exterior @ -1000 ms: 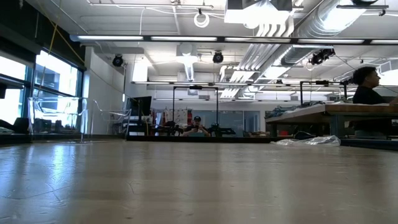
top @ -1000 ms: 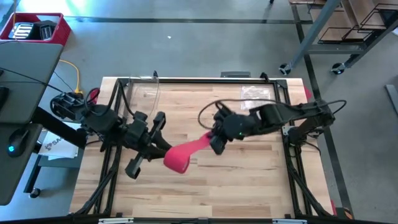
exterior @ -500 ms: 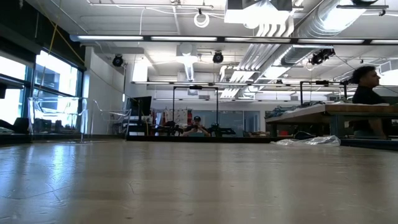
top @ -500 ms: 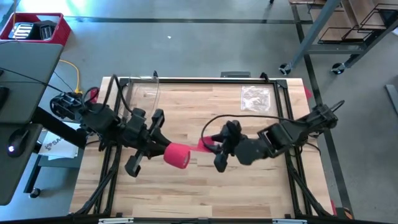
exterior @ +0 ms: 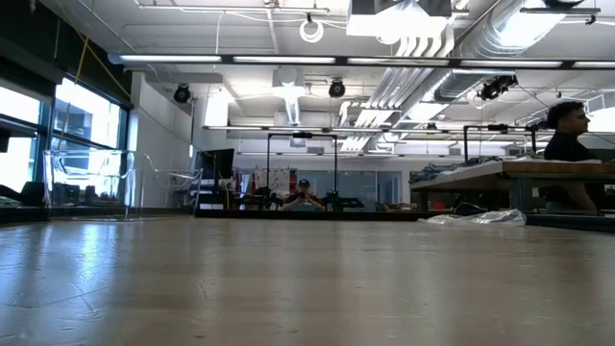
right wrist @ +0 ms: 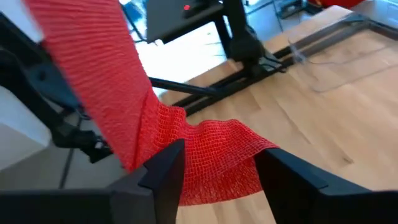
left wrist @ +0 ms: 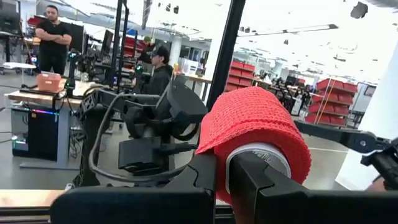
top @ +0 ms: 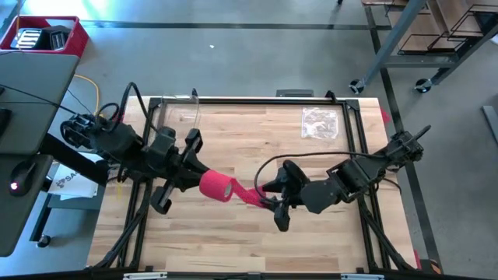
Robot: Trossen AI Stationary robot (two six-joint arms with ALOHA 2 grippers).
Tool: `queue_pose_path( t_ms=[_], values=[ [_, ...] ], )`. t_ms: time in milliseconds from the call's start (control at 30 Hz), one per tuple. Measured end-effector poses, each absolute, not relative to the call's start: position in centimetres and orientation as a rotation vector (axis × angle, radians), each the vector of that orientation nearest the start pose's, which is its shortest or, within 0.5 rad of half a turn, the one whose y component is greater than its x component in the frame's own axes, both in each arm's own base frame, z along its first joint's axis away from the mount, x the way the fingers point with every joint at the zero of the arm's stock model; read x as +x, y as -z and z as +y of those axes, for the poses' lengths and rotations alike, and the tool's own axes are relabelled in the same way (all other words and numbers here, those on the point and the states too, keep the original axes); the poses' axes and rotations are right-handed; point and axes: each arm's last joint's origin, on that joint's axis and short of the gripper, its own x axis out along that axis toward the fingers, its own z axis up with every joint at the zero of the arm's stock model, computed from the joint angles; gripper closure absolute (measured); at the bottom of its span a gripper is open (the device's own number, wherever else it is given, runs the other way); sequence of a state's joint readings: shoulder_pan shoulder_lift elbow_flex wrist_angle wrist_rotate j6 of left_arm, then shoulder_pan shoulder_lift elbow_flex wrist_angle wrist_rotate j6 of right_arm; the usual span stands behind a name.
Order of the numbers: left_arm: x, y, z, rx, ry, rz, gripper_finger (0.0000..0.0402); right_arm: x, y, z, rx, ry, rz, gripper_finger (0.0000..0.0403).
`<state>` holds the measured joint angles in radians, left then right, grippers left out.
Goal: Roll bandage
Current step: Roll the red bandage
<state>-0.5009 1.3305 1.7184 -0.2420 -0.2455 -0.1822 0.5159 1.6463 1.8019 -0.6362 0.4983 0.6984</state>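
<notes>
Bandage (top: pixel 216 187) winding is well along: a second ago the roll sat lower with a broad tail lifted up to the right gripper, and now we see the roll shifted up and left, with the tail drawn out thinner and running down to the right. Our left gripper (top: pixel 196 176) is clamped shut on the roll's core; in the left wrist view its fingers (left wrist: pixel 205 180) pinch the pale inner tube while red fabric wraps the outside. Our right gripper (top: pixel 274 201) has swung round to the near side of the tail and its jaws have been spreading over the last second. In the right wrist view the fingers (right wrist: pixel 166 163) stand apart on either side of the bunched fabric, so we read it as letting go or regrasping, not holding.

We judge that one wrap has just been laid on, and the right arm is freeing itself to take the tail again.

The roll hangs above the table (top: pixel 257 241), left of centre. Its long axis runs roughly left to right, tilted slightly, with the open end facing the right gripper. The loose tail (top: pixel 250 195) trails from the roll's right side toward the right gripper, sagging toward the near edge.

A clear bag (top: pixel 320 122) lies far right, well apart.
</notes>
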Motion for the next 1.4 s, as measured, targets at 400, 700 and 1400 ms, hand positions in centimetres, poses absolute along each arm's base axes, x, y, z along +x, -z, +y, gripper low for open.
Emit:
queue_pose_path(
  t_ms=[400,700,1400],
  values=[
    [22.8,-51.9,-11.8,-0.27,0.34,-0.067,0.0387,32.8,-43.4,13.4,0.75,0.35,0.214,0.0197],
    [22.8,-51.8,-12.3,-0.266,0.416,-0.06,0.0387,31.9,-40.7,11.1,0.837,0.587,0.399,0.0199],
    [22.8,-53.2,-11.1,-0.308,0.416,-0.188,0.0387,32.6,-43.4,16.6,0.462,0.073,0.195,0.02]
  ],
)
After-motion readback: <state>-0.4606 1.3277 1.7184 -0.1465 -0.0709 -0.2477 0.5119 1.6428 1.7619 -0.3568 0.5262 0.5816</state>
